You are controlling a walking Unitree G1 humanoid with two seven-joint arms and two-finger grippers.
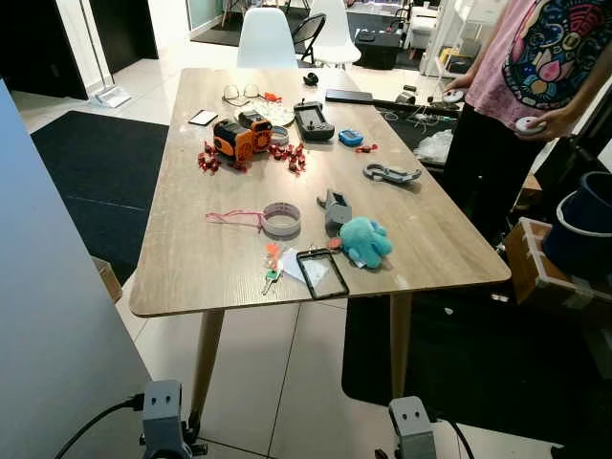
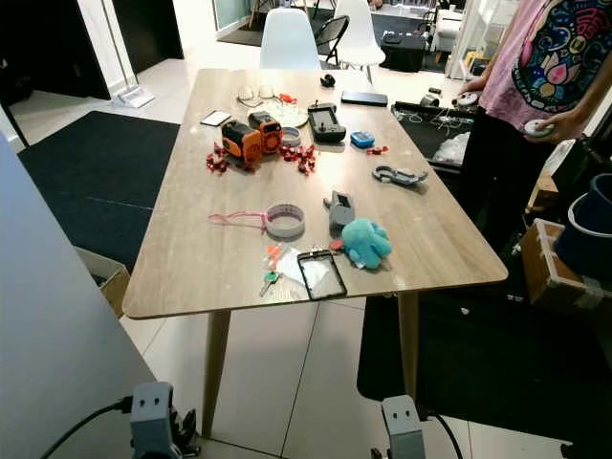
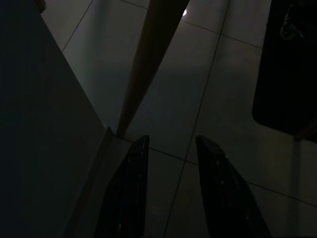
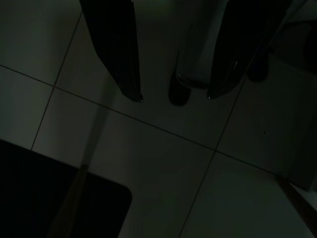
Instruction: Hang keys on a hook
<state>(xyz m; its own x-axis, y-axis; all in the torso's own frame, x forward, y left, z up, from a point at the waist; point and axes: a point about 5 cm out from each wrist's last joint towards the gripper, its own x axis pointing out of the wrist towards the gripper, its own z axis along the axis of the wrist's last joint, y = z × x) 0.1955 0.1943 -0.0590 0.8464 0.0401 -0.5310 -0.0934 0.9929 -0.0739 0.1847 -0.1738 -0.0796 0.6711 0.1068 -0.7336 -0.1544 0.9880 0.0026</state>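
The keys [image 1: 272,278] lie near the front edge of the wooden table [image 1: 182,258], just beside a black-framed clear card holder [image 1: 322,273] and near the teal plush toy [image 1: 364,241]. Both arms hang low over the tiled floor: your left gripper [image 3: 171,148] and right gripper [image 4: 173,96] each show their fingers apart and empty. A grey, clip-like hook can be made out on the table, right of centre. Step closer first, then bring one gripper down over the keys from above, and close on the ring rather than the blades, keeping clear of the card holder. Mind the person [image 1: 535,67] standing at the table's far right.
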